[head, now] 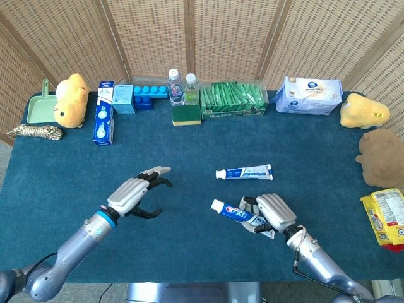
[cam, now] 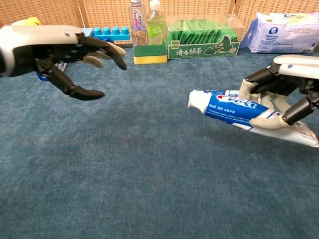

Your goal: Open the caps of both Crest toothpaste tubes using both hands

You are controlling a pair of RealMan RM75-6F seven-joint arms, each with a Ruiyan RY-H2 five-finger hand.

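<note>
Gripping a Crest toothpaste tube (cam: 234,107), right hand (cam: 284,94).

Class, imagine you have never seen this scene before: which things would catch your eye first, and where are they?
First, the right hand near the front right of the table, holding a Crest toothpaste tube lifted off the blue cloth, white cap pointing left. Opposite it, the left hand hovers open at the left, fingers spread toward the tube. A second toothpaste tube lies flat just behind, mid-table.

left hand (head: 134,194): empty, fingers spread, above table; right hand (head: 269,213): fingers wrapped around tube
</note>
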